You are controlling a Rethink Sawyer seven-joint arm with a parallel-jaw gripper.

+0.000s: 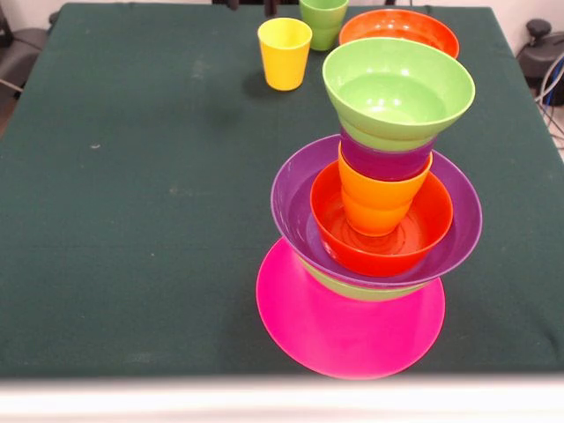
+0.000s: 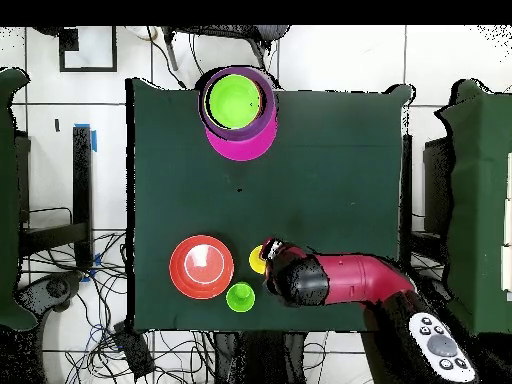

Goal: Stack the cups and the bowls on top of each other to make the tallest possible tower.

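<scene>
- The tower [image 1: 374, 220] stands at lower right of the front view: pink base, purple bowl, orange-red bowl, orange cup, light green bowl on top.
- The yellow cup [image 1: 285, 54], green cup [image 1: 323, 21] and an orange-red bowl [image 1: 398, 32] sit at top centre.
- The gripper [image 2: 268, 262] hangs beside the yellow cup in the overhead view; its opening cannot be told.

Four cups [image 1: 285, 53] and five bowls [image 1: 398, 32] are visible.

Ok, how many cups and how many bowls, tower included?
Cups: 4 (orange cup, purple cup, yellow cup, green cup)
Bowls: 5 (purple bowl, stacked red bowl, loose red bowl, top green bowl, low green bowl)
Total: 9
</scene>
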